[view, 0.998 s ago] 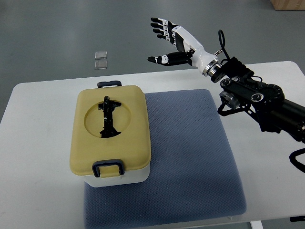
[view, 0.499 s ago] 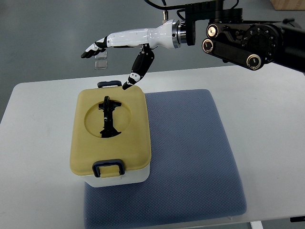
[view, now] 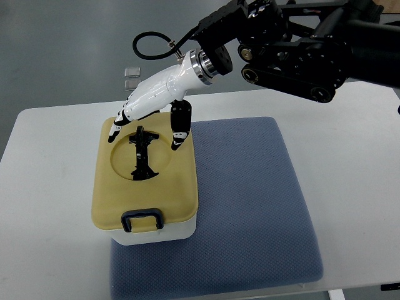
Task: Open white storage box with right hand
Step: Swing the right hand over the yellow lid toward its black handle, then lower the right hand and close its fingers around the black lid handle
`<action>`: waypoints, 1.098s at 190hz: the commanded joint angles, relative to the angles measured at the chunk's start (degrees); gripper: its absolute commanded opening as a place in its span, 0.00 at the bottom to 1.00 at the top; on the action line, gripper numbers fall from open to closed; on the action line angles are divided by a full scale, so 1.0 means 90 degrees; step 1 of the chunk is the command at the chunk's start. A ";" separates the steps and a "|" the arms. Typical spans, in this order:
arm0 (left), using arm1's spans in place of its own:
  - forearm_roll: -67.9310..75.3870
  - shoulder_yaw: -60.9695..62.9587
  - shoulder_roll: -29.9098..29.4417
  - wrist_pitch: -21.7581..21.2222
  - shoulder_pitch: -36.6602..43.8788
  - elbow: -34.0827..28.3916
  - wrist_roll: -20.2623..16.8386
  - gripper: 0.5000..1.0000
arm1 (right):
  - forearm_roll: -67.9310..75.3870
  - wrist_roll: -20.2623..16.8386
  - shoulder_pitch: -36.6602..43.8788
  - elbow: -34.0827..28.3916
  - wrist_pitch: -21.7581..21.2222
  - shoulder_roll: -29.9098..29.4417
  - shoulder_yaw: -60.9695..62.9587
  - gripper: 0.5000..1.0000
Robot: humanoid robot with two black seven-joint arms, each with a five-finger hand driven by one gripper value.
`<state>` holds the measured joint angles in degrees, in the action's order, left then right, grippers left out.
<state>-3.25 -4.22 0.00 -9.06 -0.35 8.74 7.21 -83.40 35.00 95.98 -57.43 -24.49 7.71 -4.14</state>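
Fingers (view: 116, 130) of the white-and-black right robot hand (view: 150, 103) are spread and pointing down over the far end of the lid, not gripping anything.

So the white plastic storage box (view: 164, 231) with its tan-yellow rounded lid (view: 106, 200) sits on the left part of the blue-grey padded fabric mat (view: 250, 206), toward the left half of the white table (view: 44, 206). Thumb (view: 178, 132) hangs down on the right side of the black folding handle (view: 141, 154) in the lid's round recess, the other fingertips on its left, so the hand straddles the far end of the handle. Can't tell if any tip actually touches the lid. Dark blue clip latch (view: 142, 219) on the near end looks shut. Two small clear squares (view: 131, 77) lie on the grey floor past the table's far edge.
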 commanded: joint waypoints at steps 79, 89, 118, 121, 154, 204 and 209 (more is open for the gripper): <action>0.0000 0.0000 0.0000 0.0001 0.0000 0.0005 -0.0001 1.00 | -0.0040 0.0000 -0.0118 -0.0377 0.0612 -0.0026 0.0010 0.74; 0.0000 0.0000 0.0000 0.0001 0.0000 0.0005 -0.0001 1.00 | -0.0069 0.0000 -0.0166 -0.0367 0.0651 -0.0026 0.0010 0.72; 0.0000 0.0000 0.0000 0.0001 0.0000 -0.0005 -0.0001 1.00 | -0.0138 -0.0002 -0.0313 -0.0367 0.0612 -0.0026 0.0010 0.68; 0.0000 0.0000 0.0000 0.0001 0.0000 0.0005 -0.0001 1.00 | -0.0138 -0.0012 -0.0323 -0.0367 0.0622 -0.0026 0.0001 0.68; 0.0000 0.0000 0.0000 0.0001 0.0000 0.0005 -0.0001 1.00 | -0.0167 -0.0042 -0.0372 -0.0338 0.0622 -0.0026 0.0000 0.54; 0.0000 0.0000 0.0000 0.0001 0.0000 0.0005 -0.0001 1.00 | -0.0167 -0.0110 -0.0401 -0.0221 0.0631 -0.0026 0.0000 0.32; 0.0000 0.0000 0.0000 0.0001 0.0000 -0.0005 -0.0001 1.00 | -0.0167 -0.0168 -0.0401 -0.0221 0.0641 -0.0026 0.0000 0.32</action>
<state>-3.25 -4.22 0.00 -9.04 -0.34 8.77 7.21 -84.90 34.44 92.46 -59.67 -18.93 7.47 -4.13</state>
